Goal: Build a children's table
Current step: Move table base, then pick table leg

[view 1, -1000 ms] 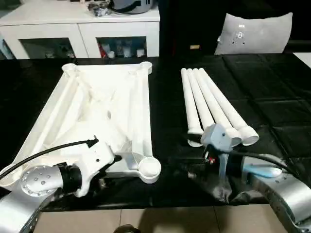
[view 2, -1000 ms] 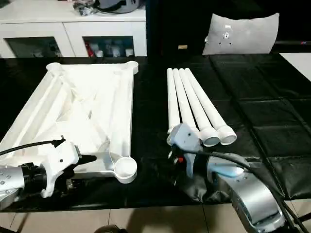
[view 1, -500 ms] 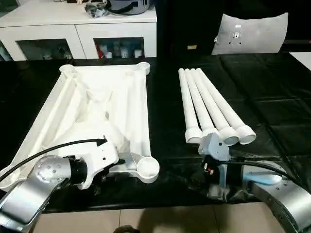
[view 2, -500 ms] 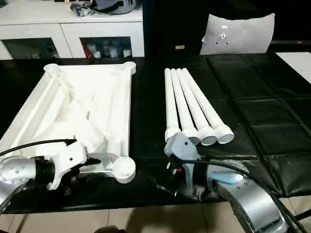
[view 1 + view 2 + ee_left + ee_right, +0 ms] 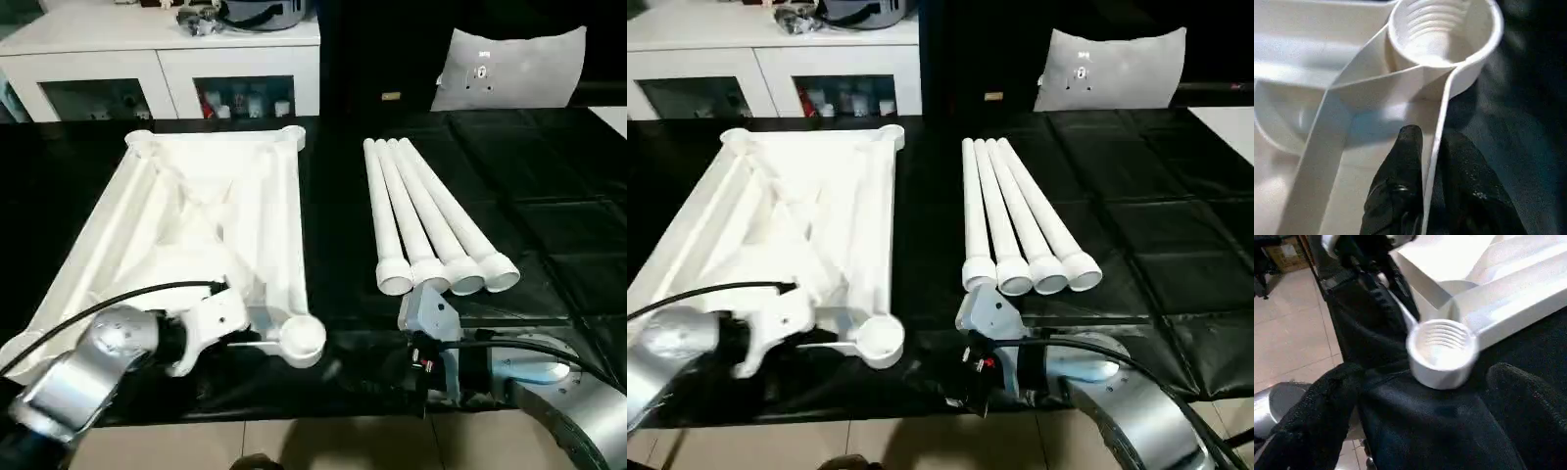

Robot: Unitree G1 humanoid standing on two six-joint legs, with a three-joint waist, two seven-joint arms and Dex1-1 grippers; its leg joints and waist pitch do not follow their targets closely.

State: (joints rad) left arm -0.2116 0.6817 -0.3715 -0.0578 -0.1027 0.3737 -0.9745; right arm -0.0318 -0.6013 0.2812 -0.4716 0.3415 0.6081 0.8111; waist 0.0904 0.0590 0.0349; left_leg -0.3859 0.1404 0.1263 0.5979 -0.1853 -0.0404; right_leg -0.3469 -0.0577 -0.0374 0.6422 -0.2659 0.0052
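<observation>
The white tabletop (image 5: 211,230) is lying upside down on the left side of the black counter (image 5: 549,215); the left end effector (image 5: 1431,161) is pinching the thin side wall of the tabletop, right by the round corner socket (image 5: 304,338) at the near edge; the four white tube legs (image 5: 431,215) are lying side by side to the right; the right end effector (image 5: 1415,411) is sitting wide open and holding nothing, near that socket.

A bare black strip (image 5: 333,196) separates tabletop (image 5: 206,215) from legs (image 5: 426,211), wide enough for jaws.
</observation>
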